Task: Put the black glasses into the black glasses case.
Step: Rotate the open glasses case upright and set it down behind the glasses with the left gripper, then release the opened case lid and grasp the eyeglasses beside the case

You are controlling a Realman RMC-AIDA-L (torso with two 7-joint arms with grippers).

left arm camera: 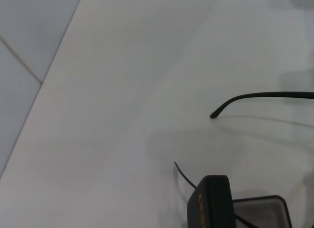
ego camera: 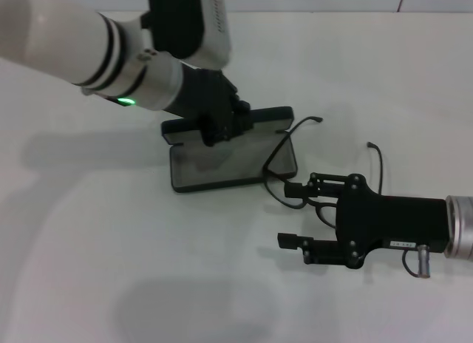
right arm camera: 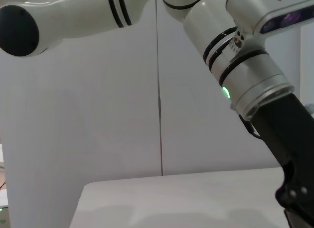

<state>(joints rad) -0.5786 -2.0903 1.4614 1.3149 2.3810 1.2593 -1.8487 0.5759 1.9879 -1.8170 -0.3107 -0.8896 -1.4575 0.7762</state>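
The black glasses case (ego camera: 222, 165) lies open mid-table with its grey lining up and its lid (ego camera: 255, 120) raised at the far side. My left gripper (ego camera: 216, 120) is shut on that lid. In the left wrist view the lid's edge (left arm camera: 212, 203) shows orange lettering. The black glasses (ego camera: 277, 147) lie unfolded at the case's right end, one temple arm (left arm camera: 260, 96) curving up over the table and the frame partly under my right hand. My right gripper (ego camera: 290, 214) stands open just right of the case, its far finger (ego camera: 299, 186) over the frame and nothing between its fingers.
The white table (ego camera: 111, 269) stretches to the left and front of the case. A grey wall stands beyond the table's far edge. In the right wrist view my left arm (right arm camera: 245, 75) crosses in front of a pale wall.
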